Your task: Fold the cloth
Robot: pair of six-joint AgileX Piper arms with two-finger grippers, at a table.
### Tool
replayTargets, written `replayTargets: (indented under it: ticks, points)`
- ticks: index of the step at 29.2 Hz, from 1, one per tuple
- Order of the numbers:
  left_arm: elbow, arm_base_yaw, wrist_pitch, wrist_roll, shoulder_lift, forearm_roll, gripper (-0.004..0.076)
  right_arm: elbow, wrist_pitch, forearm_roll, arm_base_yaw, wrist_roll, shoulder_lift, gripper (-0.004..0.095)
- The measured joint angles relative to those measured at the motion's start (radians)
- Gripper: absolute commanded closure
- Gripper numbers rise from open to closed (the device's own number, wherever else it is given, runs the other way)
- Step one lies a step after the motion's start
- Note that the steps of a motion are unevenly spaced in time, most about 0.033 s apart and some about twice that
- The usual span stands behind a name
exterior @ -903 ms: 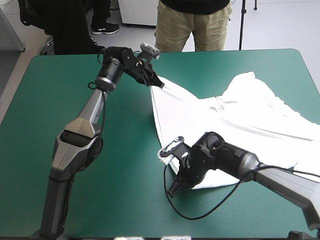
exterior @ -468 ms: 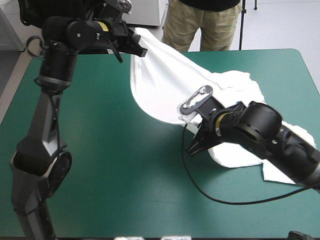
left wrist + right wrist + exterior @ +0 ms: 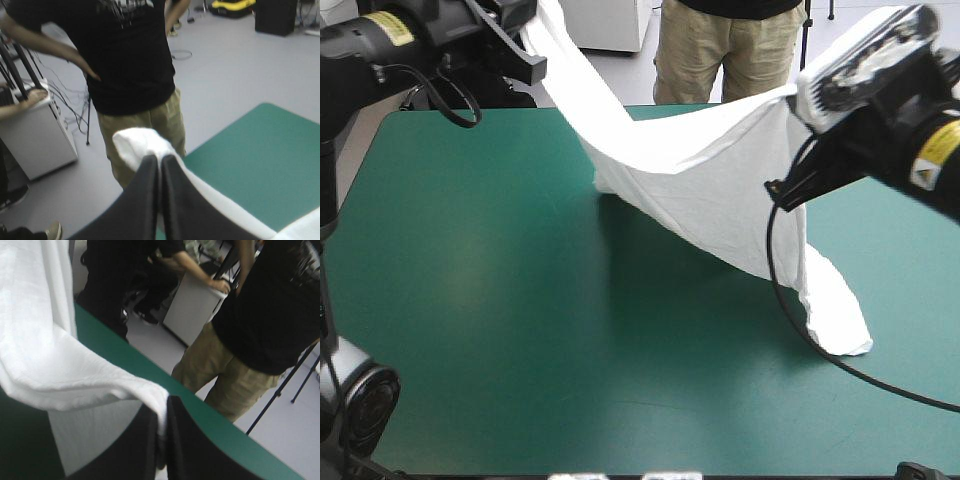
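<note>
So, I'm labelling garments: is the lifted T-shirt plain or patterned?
The T-shirt is plain white, no print showing; the high view shows it best.

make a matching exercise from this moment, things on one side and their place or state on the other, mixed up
Things:
1. left tool
2. right tool
3. T-shirt
4. table

Place or state:
A. white, slung between both tools
B. teal-green, lying under the rest
C. shut on the T-shirt, up at the right side
D. shut on the T-shirt, up at the far left

Pairs: 1-D, 2-C, 3-A, 4-B
</note>
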Motion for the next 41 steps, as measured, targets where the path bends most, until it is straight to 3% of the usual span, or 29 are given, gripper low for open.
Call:
replayTargets:
  ticks: [12, 22, 25, 28, 33, 37, 38, 41]
  points:
    - [-0.009, 0.0, -0.214, 0.005, -0.19, -0.01, 0.0741, -0.321, -0.066, -0.012, 0.0, -0.157, -0.009, 0.0923]
    - [-0.015, 0.0, -0.205, -0.022, -0.158, 0.121, 0.0741, -0.342, 0.001, -0.299, -0.001, -0.128, 0.099, 0.0925]
    - [-0.015, 0.0, -0.179, -0.045, -0.109, 0.182, 0.0741, -0.319, -0.003, -0.297, -0.039, -0.102, 0.164, 0.0925]
    - [0.002, 0.0, -0.175, -0.093, -0.042, 0.262, 0.0741, -0.308, -0.031, -0.167, -0.159, -0.091, 0.224, 0.0926]
    - [0.047, 0.0, -0.244, -0.152, 0.058, 0.338, 0.0741, -0.308, -0.103, 0.228, -0.482, -0.117, 0.322, 0.0926]
    - [0.055, 0.0, -0.373, -0.188, 0.143, 0.389, 0.0741, -0.304, -0.214, 0.558, -0.683, -0.182, 0.426, 0.0926]
    - [0.056, 0.0, -0.47, -0.198, 0.19, 0.428, 0.0741, -0.302, -0.29, 0.666, -0.747, -0.207, 0.479, 0.0926]
    - [0.06, 0.0, -0.596, -0.204, 0.244, 0.473, 0.0741, -0.296, -0.403, 0.73, -0.794, -0.238, 0.525, 0.0926]
